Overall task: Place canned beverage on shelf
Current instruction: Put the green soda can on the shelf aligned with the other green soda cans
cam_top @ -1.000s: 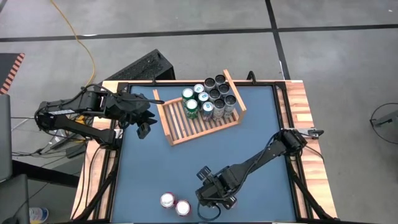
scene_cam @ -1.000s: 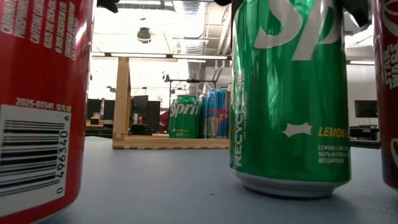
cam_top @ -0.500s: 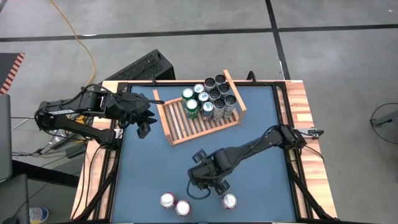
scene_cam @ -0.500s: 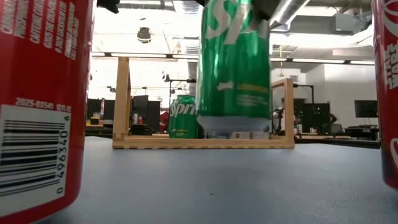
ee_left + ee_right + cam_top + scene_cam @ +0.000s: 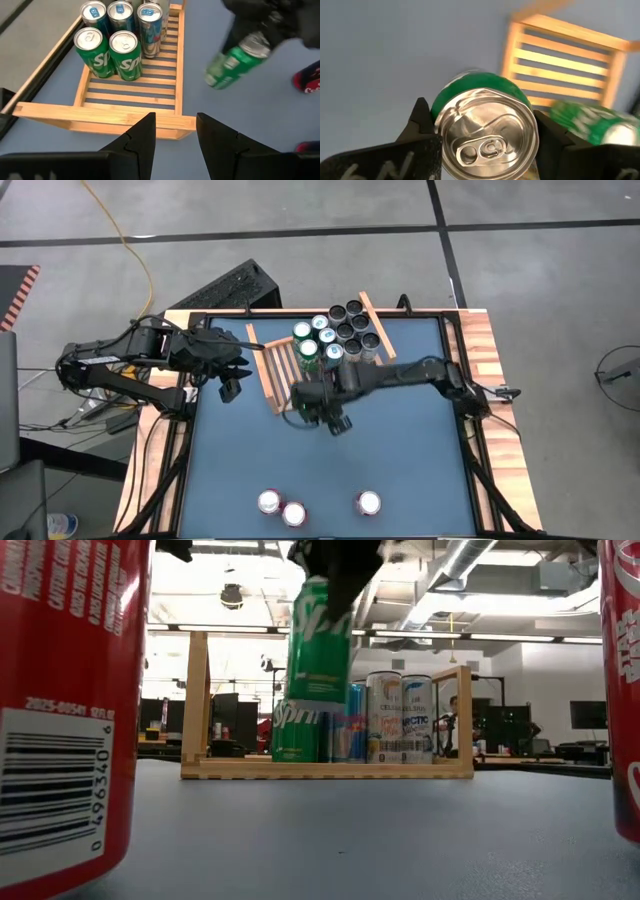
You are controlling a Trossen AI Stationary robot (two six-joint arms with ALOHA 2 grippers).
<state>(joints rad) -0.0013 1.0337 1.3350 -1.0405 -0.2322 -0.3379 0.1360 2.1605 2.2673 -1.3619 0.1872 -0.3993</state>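
Note:
My right gripper (image 5: 322,404) is shut on a green Sprite can (image 5: 320,640), held in the air at the near open side of the wooden shelf (image 5: 300,370). The can also shows in the left wrist view (image 5: 231,62). The shelf lies flat on the blue table. Several cans stand upright in its far right part (image 5: 340,335), two of them green ones (image 5: 107,52). My left gripper (image 5: 175,131) is open and empty, hovering off the shelf's left side (image 5: 232,378). My right gripper pinches the green can's side wall just below its top rim (image 5: 445,95) between its two fingers (image 5: 422,131), one on each side. The fingers come from above, slanting. The can is lifted clear of the table and tilted, its bottom (image 5: 312,705) hanging below the fingers.
Two red cans (image 5: 280,507) and a third can (image 5: 368,502) stand near the table's near edge; red cans fill both sides of the low view (image 5: 60,710). Bare blue table lies between them and the shelf. The shelf's left slats (image 5: 132,90) are free.
My right gripper has lifted the green can off the table near the near edge and carried it up and toward the far left, to the shelf's near side. The can stood upright a second ago and now hangs tilted. A third can it had covered shows near the edge.

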